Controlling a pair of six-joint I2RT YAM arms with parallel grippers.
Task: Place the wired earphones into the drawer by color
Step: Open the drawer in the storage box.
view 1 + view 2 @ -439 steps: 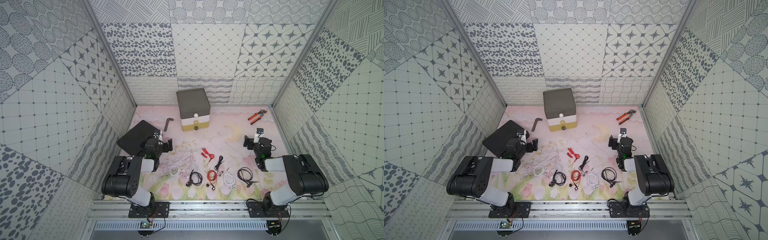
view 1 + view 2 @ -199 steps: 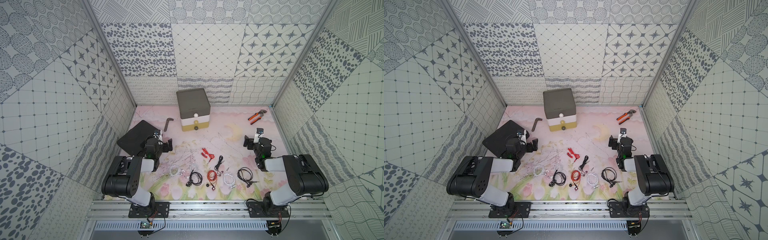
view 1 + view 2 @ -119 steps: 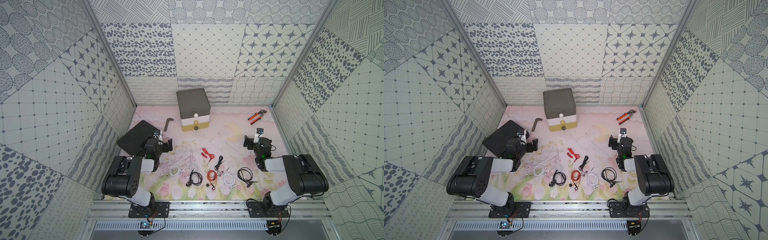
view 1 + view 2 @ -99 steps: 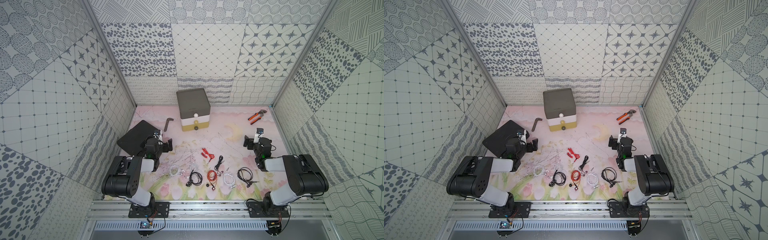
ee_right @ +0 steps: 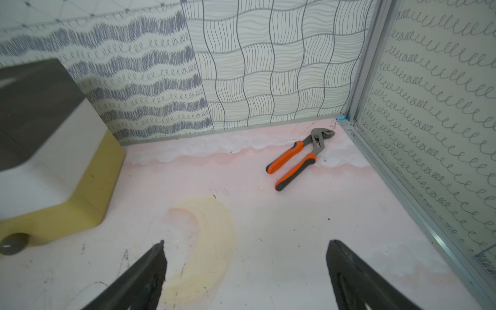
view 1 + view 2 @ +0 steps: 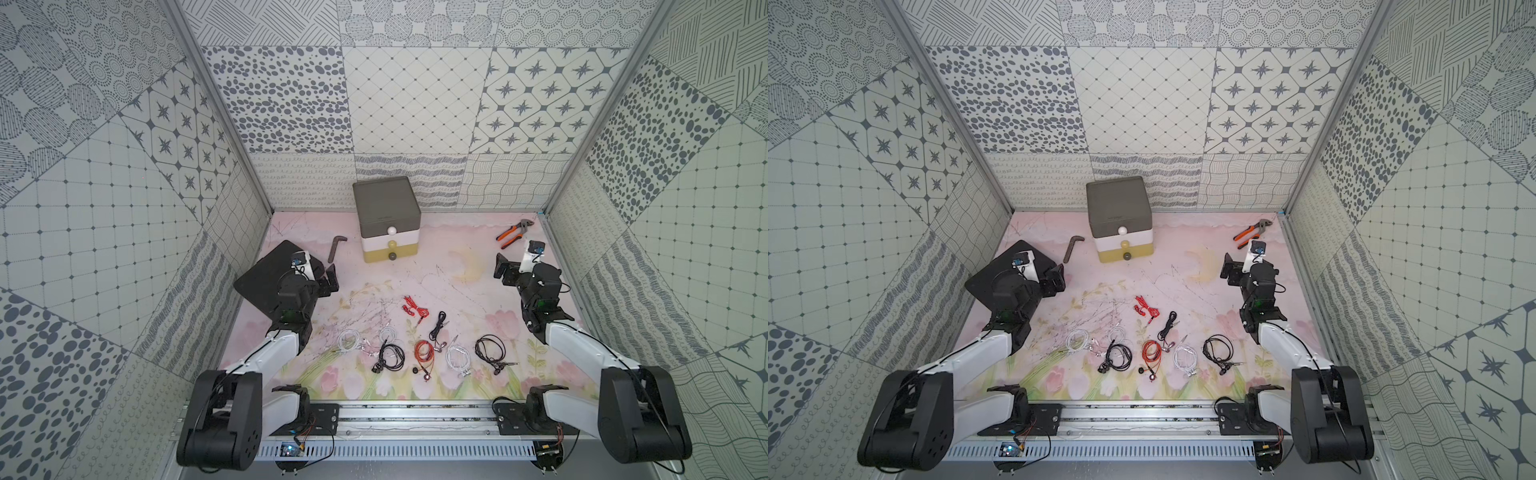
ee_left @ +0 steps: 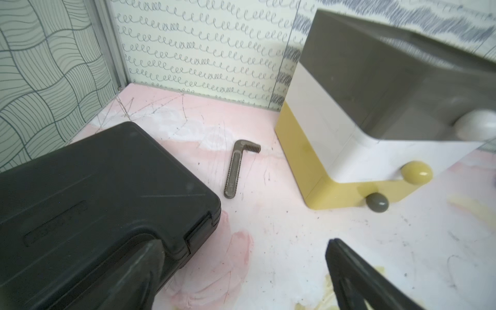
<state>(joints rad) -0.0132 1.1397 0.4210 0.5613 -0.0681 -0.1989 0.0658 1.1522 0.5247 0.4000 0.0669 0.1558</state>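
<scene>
The drawer (image 6: 386,220) stands at the back of the mat with grey, white and mustard tiers, all shut. It also shows in both wrist views: drawer (image 7: 349,120), drawer (image 5: 53,161). Several wired earphones lie near the front: a red coil (image 6: 415,309), a red coil (image 6: 424,351), black coils (image 6: 392,357) (image 6: 490,347), and white coils (image 6: 349,338) (image 6: 457,357). My left gripper (image 6: 326,280) (image 7: 245,247) hovers open beside the black case, left of the earphones. My right gripper (image 6: 515,266) (image 5: 246,243) hovers open at the right, behind the earphones. Neither holds anything.
A flat black case (image 6: 266,282) lies at the left, partly under my left wrist. A bent metal tool (image 6: 336,247) rests between the case and the drawer. Orange-handled pliers (image 6: 513,232) lie in the back right corner. Patterned walls close in three sides.
</scene>
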